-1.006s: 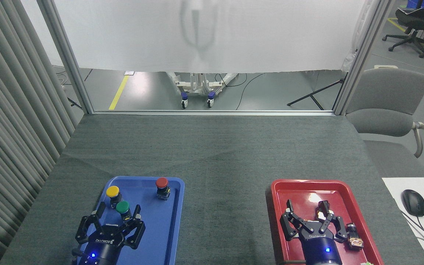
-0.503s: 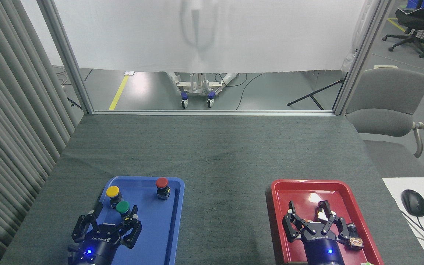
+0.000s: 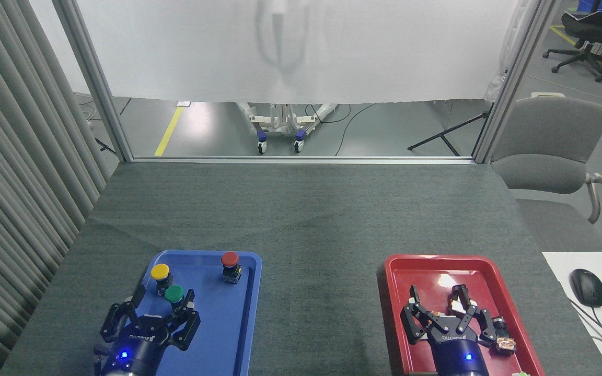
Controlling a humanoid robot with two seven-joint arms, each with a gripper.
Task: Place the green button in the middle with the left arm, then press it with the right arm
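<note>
My left gripper (image 3: 162,303) hangs low over the near end of the blue tray (image 3: 249,313), jaws spread wide, and the green button (image 3: 174,294) sits upright below the fingertips, its cap just beyond my knuckles. Nothing is clamped: I can see gaps on both sides of the cap. The yellow button (image 3: 160,272) stands just behind and to the left of it, close enough that my left finger has little room there; the red button (image 3: 229,259) is well apart, toward the tray's far right corner. Over on the other side, my right gripper (image 3: 439,308) waits above the red tray (image 3: 400,271), jaws apart and holding nothing. I reckon it's parked there to leave the middle (image 3: 322,271) of the table free, that bare grey cloth between the trays where the button has to land.
</note>
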